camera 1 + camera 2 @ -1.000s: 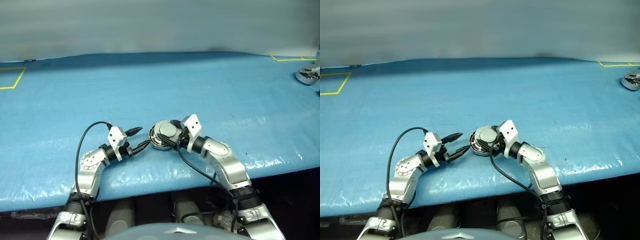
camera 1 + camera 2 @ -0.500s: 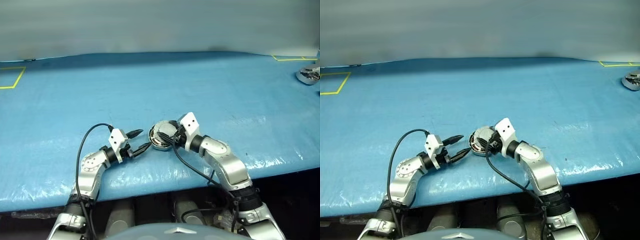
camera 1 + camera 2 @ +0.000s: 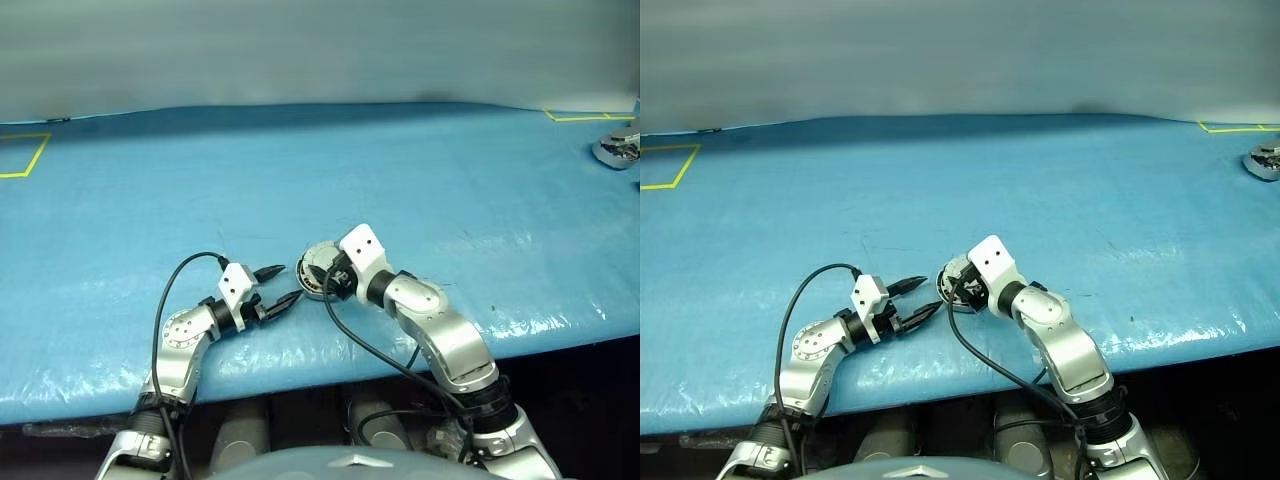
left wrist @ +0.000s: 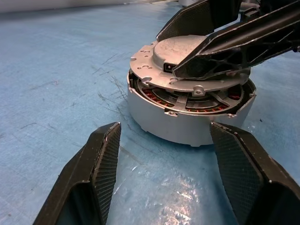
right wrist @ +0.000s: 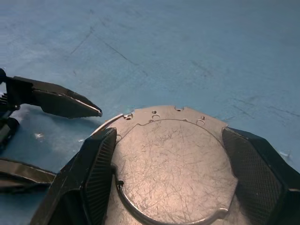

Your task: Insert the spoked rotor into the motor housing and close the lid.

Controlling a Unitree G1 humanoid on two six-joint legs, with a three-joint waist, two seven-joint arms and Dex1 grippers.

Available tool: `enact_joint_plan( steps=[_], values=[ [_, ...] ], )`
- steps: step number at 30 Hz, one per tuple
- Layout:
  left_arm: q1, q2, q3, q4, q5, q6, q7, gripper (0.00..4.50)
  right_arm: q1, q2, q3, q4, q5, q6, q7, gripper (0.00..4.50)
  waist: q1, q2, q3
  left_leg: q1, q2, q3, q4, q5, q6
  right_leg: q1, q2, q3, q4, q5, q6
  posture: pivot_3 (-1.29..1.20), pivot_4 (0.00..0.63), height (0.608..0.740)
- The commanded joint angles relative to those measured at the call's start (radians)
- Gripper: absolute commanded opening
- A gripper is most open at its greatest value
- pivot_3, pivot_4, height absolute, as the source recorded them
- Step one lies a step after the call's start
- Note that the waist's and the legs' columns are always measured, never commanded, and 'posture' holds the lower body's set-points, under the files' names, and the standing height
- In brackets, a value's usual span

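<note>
Motor housing (image 4: pixel 187 124) sits on the blue worktop (image 3: pixel 420 170) near its front edge, copper-brown windings showing under the lid (image 4: pixel 187 61), which lies tilted across its top, one side raised. The right gripper (image 5: pixel 168 159) has its fingers on either side of the lid, clamped on its rim. The left gripper (image 3: pixel 280 285) hovers just beside the housing with its fingers (image 4: pixel 101 159) spread apart, holding nothing. Another metal part (image 3: pixel 617 148) lies at the worktop's far right edge.
</note>
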Motion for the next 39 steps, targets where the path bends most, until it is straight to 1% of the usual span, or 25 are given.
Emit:
enact_joint_plan(
  steps=[1, 6, 11, 14, 21, 27, 34, 37, 39],
  values=[
    [0.000, -0.003, -0.008, -0.004, 0.002, -0.008, 0.009, 3.21, -0.019, 0.023, -0.016, -0.072, 0.033, 0.065, -0.022, 3.24, 0.000, 0.000, 0.000, 0.000, 0.000, 0.000, 0.000, 0.000, 0.000, 0.000, 0.000, 0.000, 0.000, 0.000, 0.000, 0.00, 0.150, 0.740],
    [0.001, -0.005, -0.013, -0.003, 0.003, -0.004, 0.011, 3.21, -0.014, 0.028, 0.002, -0.074, 0.023, 0.093, -0.050, 3.24, 0.000, 0.000, 0.000, 0.000, 0.000, 0.000, 0.000, 0.000, 0.000, 0.000, 0.000, 0.000, 0.000, 0.000, 0.000, 0.00, 0.150, 0.740],
    [0.003, -0.001, -0.010, -0.005, -0.001, 0.001, 0.009, 3.21, 0.007, -0.025, 0.045, -0.041, 0.009, 0.013, -0.019, 3.24, 0.000, 0.000, 0.000, -0.001, 0.000, 0.000, 0.000, 0.000, 0.000, 0.000, 0.000, 0.000, 0.000, 0.000, 0.000, 0.00, 0.150, 0.740],
    [0.003, 0.005, -0.006, -0.007, -0.002, 0.003, 0.008, 3.21, 0.012, -0.040, 0.048, -0.015, 0.007, -0.020, -0.016, 3.24, 0.000, 0.000, 0.000, 0.000, 0.000, 0.000, 0.000, 0.000, 0.000, 0.000, 0.000, 0.000, 0.000, 0.000, 0.000, 0.00, 0.150, 0.740],
    [0.004, 0.010, -0.002, -0.013, -0.003, 0.003, 0.014, 3.21, 0.016, -0.033, 0.057, 0.030, 0.006, -0.048, -0.021, 3.24, 0.000, 0.000, 0.000, 0.000, 0.000, 0.000, 0.000, 0.000, 0.000, 0.000, 0.000, 0.000, 0.000, 0.000, 0.000, 0.00, 0.150, 0.740],
    [0.008, 0.015, 0.002, -0.018, -0.006, 0.003, 0.019, 3.21, 0.023, -0.070, 0.091, 0.106, -0.034, -0.126, -0.005, 3.24, -0.003, 0.000, 0.000, 0.001, 0.000, 0.000, 0.000, 0.000, 0.000, 0.000, 0.000, 0.000, 0.000, 0.000, 0.000, 0.00, 0.150, 0.740],
    [0.009, 0.016, 0.004, -0.018, -0.008, 0.004, 0.022, 3.21, 0.034, -0.076, 0.097, 0.155, -0.041, -0.169, 0.009, 3.24, -0.005, -0.002, -0.003, 0.003, 0.001, 0.000, 0.000, 0.000, 0.000, 0.002, 0.000, 0.000, 0.000, -0.001, -0.001, 0.00, 0.150, 0.740],
    [0.008, 0.013, 0.010, -0.028, -0.024, 0.030, 0.024, 3.21, 0.042, -0.080, 0.094, 0.178, -0.043, -0.185, 0.014, 3.24, -0.005, -0.003, -0.005, 0.003, 0.001, 0.000, 0.000, 0.000, 0.000, 0.002, 0.000, -0.001, 0.000, -0.001, -0.001, 0.00, 0.150, 0.740],
    [0.003, 0.005, 0.021, -0.051, -0.060, 0.079, 0.025, 3.21, 0.046, -0.083, 0.091, 0.188, -0.044, -0.193, 0.020, 3.24, -0.005, -0.003, -0.007, 0.003, 0.001, 0.000, 0.000, 0.000, 0.000, 0.002, 0.000, -0.001, 0.000, -0.001, -0.001, 0.00, 0.150, 0.740]
  ],
)
